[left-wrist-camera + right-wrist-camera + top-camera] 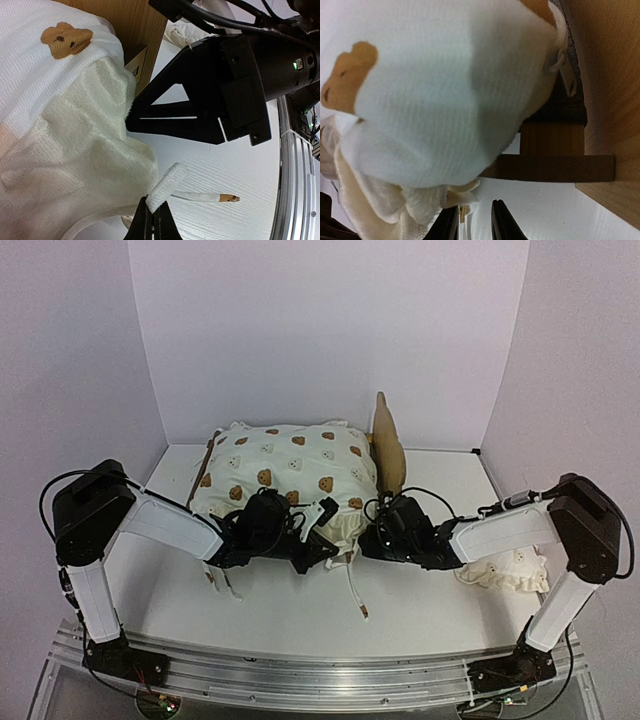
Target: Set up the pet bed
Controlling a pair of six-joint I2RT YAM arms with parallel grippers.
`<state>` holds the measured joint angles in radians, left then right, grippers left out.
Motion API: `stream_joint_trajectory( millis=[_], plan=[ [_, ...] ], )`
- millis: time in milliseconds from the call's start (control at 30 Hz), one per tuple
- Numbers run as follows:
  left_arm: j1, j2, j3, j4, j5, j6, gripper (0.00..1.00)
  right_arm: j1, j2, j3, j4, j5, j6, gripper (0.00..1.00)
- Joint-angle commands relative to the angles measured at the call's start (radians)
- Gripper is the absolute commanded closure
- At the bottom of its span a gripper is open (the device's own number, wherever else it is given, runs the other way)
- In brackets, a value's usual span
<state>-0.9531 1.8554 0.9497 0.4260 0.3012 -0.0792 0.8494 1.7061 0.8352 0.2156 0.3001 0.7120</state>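
Observation:
The pet bed shows its plywood headboard [388,448] at the back right, and its frame [610,75] and leg [550,167] fill the right wrist view. A cream bear-print cushion [285,465] lies bulging over the bed. At the bed's front edge my left gripper [152,214] is shut on a white cushion tie [169,184]. My right gripper [475,217] is just right of it, low beside the cushion's corner [445,100]. Its jaws are open, with a tie's tan tip and some cloth showing between them. The slatted base is hidden under the cushion.
A second tie with a tan tip [212,197] lies on the white table [260,610] in front of the bed. The small ruffled pillow [510,570] sits under my right forearm. White walls close in the back and sides, and a metal rail [320,670] runs along the near edge.

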Motion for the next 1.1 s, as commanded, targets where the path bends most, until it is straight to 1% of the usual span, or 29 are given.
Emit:
stream_joint_trajectory(
  millis=[0, 167, 267, 367, 500, 600, 700, 800, 967, 1067],
  plan=[
    [0.0, 0.017, 0.048, 0.041, -0.008, -0.01, 1.0, 0.002, 0.023, -0.002, 0.073, 0.001, 0.015, 0.75],
    [-0.001, 0.019, 0.043, 0.054, -0.016, -0.009, 1.0, 0.002, 0.033, -0.005, 0.097, 0.007, 0.01, 0.75],
    [-0.001, 0.017, 0.043, 0.054, -0.017, -0.004, 1.0, 0.003, 0.051, 0.014, 0.102, -0.02, 0.007, 0.76],
    [-0.002, 0.016, 0.041, 0.056, -0.016, -0.002, 1.0, 0.003, 0.059, 0.004, 0.118, -0.013, 0.025, 0.82],
    [-0.001, 0.018, 0.047, 0.055, -0.013, -0.006, 1.0, 0.002, 0.045, -0.005, 0.134, -0.004, 0.01, 1.0],
    [-0.001, 0.023, 0.056, 0.053, -0.003, 0.004, 1.0, 0.003, 0.004, -0.023, 0.126, -0.011, -0.019, 1.0],
    [0.0, 0.037, 0.079, 0.031, -0.006, 0.011, 1.0, 0.003, -0.051, -0.013, 0.011, -0.04, -0.065, 1.0],
    [0.001, 0.054, 0.116, 0.001, 0.003, 0.024, 1.0, 0.003, -0.11, -0.003, -0.106, -0.108, -0.124, 1.0],
    [-0.001, 0.092, 0.201, -0.036, 0.076, 0.07, 1.0, 0.003, -0.178, 0.029, -0.25, -0.202, -0.218, 1.0],
    [-0.001, 0.124, 0.242, -0.092, 0.095, 0.111, 1.0, -0.004, -0.194, 0.04, -0.272, -0.233, -0.237, 1.0]
  ],
)
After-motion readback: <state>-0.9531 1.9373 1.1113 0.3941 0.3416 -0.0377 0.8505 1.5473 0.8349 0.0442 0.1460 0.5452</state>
